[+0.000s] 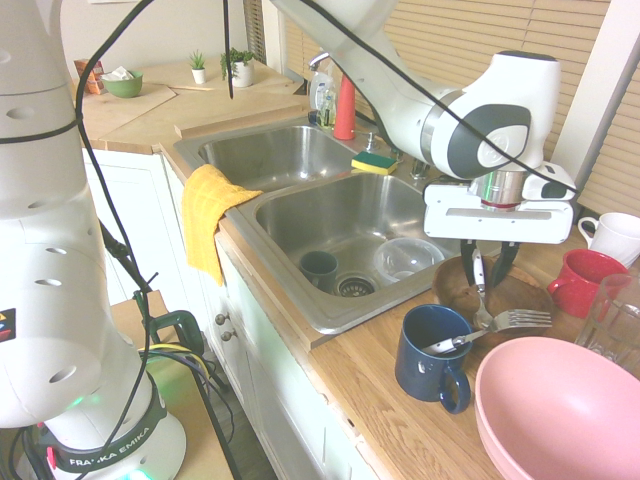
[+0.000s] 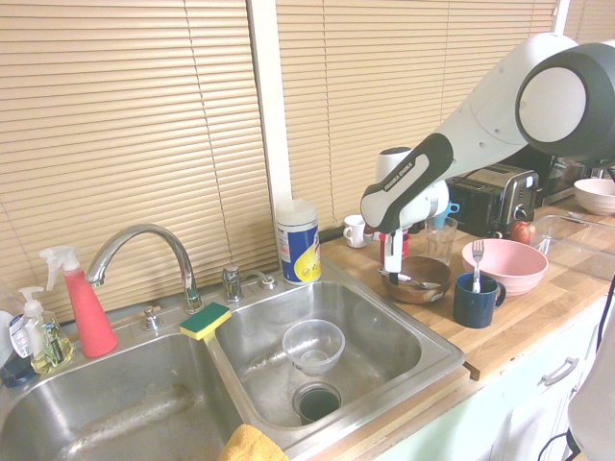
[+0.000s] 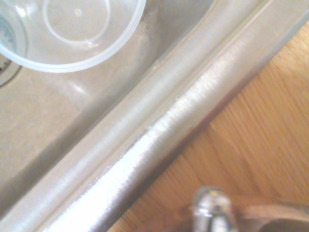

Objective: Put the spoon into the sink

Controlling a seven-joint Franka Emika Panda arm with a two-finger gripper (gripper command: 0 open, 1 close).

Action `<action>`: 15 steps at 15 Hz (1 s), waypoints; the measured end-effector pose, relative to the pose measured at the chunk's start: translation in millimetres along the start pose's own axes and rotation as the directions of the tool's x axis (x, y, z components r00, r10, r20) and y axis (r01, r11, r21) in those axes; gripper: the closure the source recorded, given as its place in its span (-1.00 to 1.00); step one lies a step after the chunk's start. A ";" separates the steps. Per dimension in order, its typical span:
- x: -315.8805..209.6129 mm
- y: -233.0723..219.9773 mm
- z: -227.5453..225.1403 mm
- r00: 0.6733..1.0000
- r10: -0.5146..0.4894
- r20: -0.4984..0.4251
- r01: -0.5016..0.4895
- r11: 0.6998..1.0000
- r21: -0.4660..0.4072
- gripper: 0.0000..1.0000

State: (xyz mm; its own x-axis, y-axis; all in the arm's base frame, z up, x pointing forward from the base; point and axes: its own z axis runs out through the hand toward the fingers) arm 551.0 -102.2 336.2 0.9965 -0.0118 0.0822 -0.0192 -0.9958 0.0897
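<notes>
First exterior view: the white arm comes in from the top and its gripper (image 1: pixel 489 268) points straight down over a brown bowl (image 1: pixel 455 285) on the wooden counter (image 1: pixel 370 385), just right of the sink (image 1: pixel 330 215). The spoon (image 1: pixel 480 290) lies at a shallow slant, its handle between the two dark fingers, bowl end down in the brown bowl. The fingers sit close on either side of the handle, but I honestly can't tell whether they're actually pinching it or there's a small gap. A fork (image 1: pixel 500 325) pokes out of a navy mug (image 1: pixel 432 355) right in front of the bowl, tines toward the right. Beside that there's a big pink bowl (image 1: pixel 560 410), a red mug (image 1: pixel 585 280), a white mug (image 1: pixel 615 235) and a clear glass (image 1: pixel 612 325). In the near basin: a clear plastic tub (image 1: pixel 405 258) and a dark cup (image 1: pixel 320 268) by the drain. A yellow cloth (image 1: pixel 210 215) hangs over the sink's front edge, and a yellow-green sponge (image 1: pixel 374 162) sits on the back rim.

Second exterior view: same thing from the other side. The gripper (image 2: pixel 393 264) hangs over the brown bowl (image 2: pixel 415 285), with the spoon (image 2: pixel 392 259) at a shallow slant under it, too small here to judge the grip. The navy mug (image 2: pixel 476 300) with the fork (image 2: pixel 477 257) is right next to it, the pink bowl (image 2: pixel 504 264) behind. The clear tub (image 2: pixel 313 346) sits in the right basin of the sink (image 2: pixel 384 365).

Wrist view: blurry. You see the sink's steel rim (image 3: pixel 159 130), the clear tub (image 3: pixel 72 34), the wooden counter (image 3: pixel 260 130), and a shiny metal bit (image 3: pixel 212 212) rising from the bottom edge, the spoon's handle.
</notes>
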 end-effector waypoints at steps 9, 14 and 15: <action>4.5 7.6 -7.5 1.000 0.006 -0.021 -0.005 1.000 0.027 1.00; 4.6 8.5 -35.7 0.997 0.009 -0.072 -0.005 0.999 0.053 1.00; 2.7 8.5 -43.8 0.996 0.008 -0.086 -0.003 0.998 0.059 1.00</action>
State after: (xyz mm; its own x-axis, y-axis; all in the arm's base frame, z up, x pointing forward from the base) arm 550.0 -106.8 380.7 0.9857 -0.0122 0.1683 -0.0176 -0.9994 0.0308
